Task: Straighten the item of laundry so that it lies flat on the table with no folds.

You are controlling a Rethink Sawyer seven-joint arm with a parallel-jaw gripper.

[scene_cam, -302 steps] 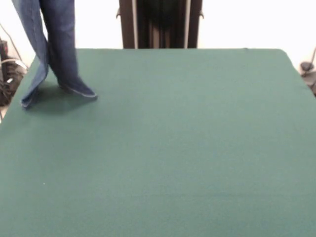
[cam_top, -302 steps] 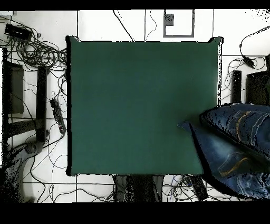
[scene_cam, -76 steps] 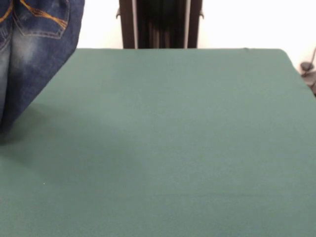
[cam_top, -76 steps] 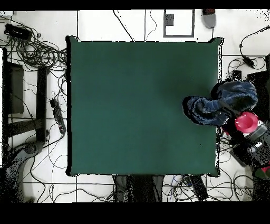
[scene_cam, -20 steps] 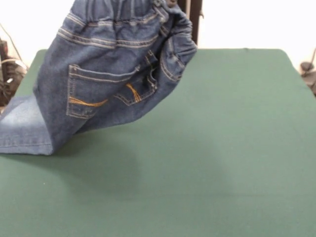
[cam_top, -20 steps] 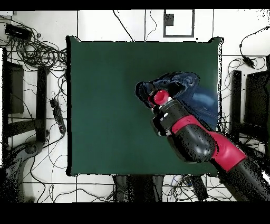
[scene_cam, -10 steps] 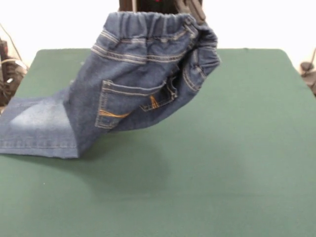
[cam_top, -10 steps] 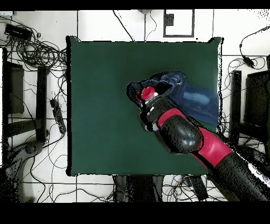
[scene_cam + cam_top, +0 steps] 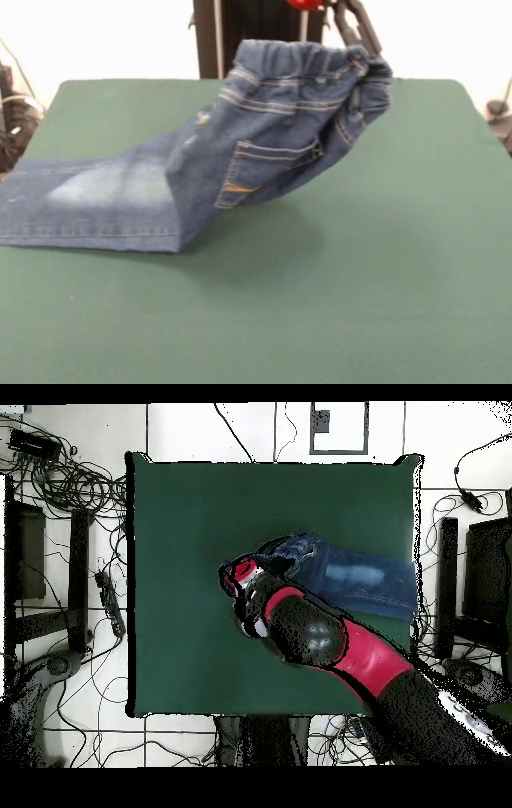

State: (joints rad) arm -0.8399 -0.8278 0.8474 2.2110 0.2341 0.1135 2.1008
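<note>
- The jeans (image 9: 240, 172) hang in a slope: the gathered waistband (image 9: 308, 60) is held up at the upper middle of the front view, while the legs trail down to the left and lie on the counter (image 9: 360, 280), with the hems reaching the frame's left edge.
- I judge this pose serves the task: with the hems dragging on the green cloth and the waist raised, the fabric can be drawn out lengthwise and then laid down without bunching.
- The flat part, with its faded pale patch (image 9: 104, 186), already rests smooth; the seat and pocket area are off the surface and creased, casting a shadow beneath.
- In the overhead view the jeans (image 9: 350, 576) stretch from the frame's centre to the counter's right edge, about mid-height.
- The tool (image 9: 352, 28) shows at the top edge of the front view, its dark fingers running down to the right end of the waistband. The band hangs from that spot, so I judge it clenched on the jeans, though the contact itself is hidden by the denim.
- From above, the red and black arm (image 9: 330, 644) covers the waist end, so the grip cannot be checked there.
</note>
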